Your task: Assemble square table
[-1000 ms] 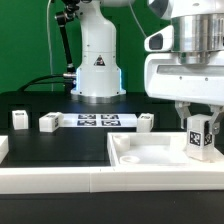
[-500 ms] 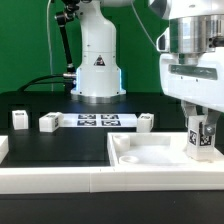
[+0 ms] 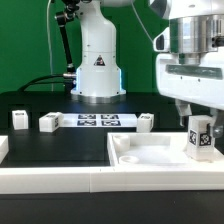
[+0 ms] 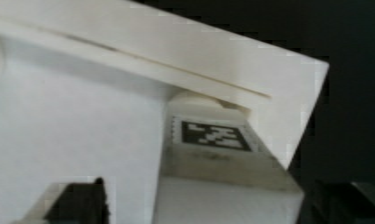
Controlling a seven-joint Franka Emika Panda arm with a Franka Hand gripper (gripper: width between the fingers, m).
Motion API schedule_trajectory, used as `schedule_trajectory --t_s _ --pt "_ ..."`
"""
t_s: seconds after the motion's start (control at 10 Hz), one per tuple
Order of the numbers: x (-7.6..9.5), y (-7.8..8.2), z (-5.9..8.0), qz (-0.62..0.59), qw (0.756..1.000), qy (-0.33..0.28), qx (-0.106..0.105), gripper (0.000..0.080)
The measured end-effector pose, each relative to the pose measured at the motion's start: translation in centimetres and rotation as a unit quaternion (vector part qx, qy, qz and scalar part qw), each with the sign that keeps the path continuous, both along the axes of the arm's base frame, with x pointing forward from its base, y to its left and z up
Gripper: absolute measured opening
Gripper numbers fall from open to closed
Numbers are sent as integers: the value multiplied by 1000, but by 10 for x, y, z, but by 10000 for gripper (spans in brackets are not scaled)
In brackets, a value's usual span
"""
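Standing in the table top's (image 3: 150, 160) corner, leg post (image 3: 198, 138) just under the pincer (image 3: 197, 112), fingers (image 4: 77, 200) spread clear

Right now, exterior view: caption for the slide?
Open gripper hovers over a tagged leg post standing upright near the white tabletop's corner.

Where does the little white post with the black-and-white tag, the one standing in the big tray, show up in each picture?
Exterior view: the leg post stands upright inside the tabletop, near the exterior view's right edge.
Wrist view: the leg post fills the middle, its tag facing the camera.
Shared landmark: the tabletop's raised rim, right beside the post.
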State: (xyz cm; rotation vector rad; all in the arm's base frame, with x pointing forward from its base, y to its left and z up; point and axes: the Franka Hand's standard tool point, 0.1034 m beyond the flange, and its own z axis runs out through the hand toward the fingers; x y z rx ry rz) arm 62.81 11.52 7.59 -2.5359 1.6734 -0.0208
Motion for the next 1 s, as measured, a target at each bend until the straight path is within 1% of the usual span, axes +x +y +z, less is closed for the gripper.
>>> schedule_trajectory --t_s 0.1,0.2,0.4,0.6,0.7,0.9,1.0 --pt "0 1 0 33 999 -4 -2 616" --pt "2 0 1 81 997 -13 -6 640" --pt "2 0 0 147 989 -18 -12 647" --pt "2 0 0 225 974 -24 -19 649" --pt "1 2 0 265 964 -25 -26 649" --pt "1 4 0 364 930 -31 -35 649" --pt "1 6 0 378 924 -32 -36 649"
